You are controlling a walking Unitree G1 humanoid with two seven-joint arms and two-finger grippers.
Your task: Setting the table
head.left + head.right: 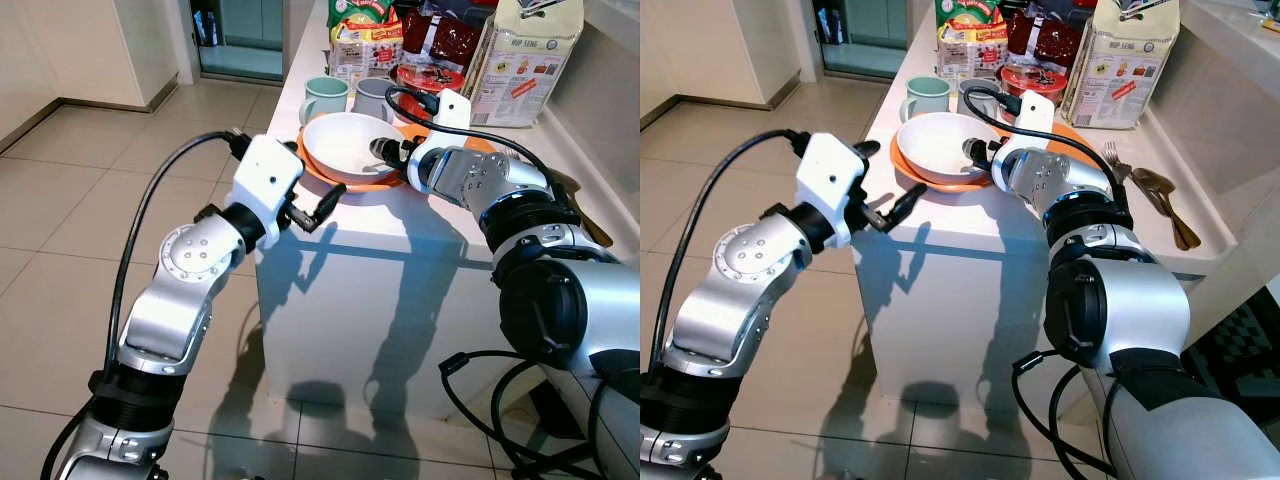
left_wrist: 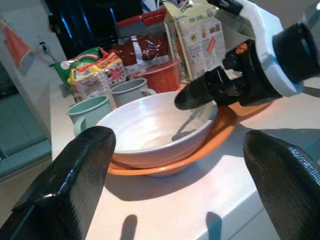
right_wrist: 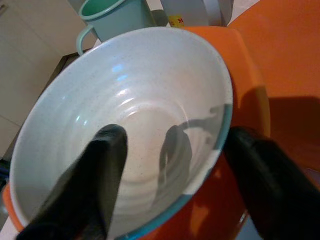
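Observation:
A white bowl [image 1: 345, 140] with a teal rim sits on an orange plate [image 1: 318, 172] near the front edge of a white counter [image 1: 350, 240]. My right gripper [image 3: 175, 137] is open and straddles the bowl's right rim, one finger inside the bowl and the other outside over the plate. My left gripper [image 2: 180, 140] is open wide. It hovers just off the counter's front left edge and points at the bowl and plate without touching them.
Behind the bowl stand a green mug [image 1: 325, 97] and a grey mug [image 1: 372, 95]. Further back are food packets [image 1: 365, 40], a red tub [image 1: 430, 75] and a large paper bag [image 1: 525, 60]. A fork and spoons [image 1: 1160, 185] lie at the right. Tiled floor [image 1: 80, 200] lies left.

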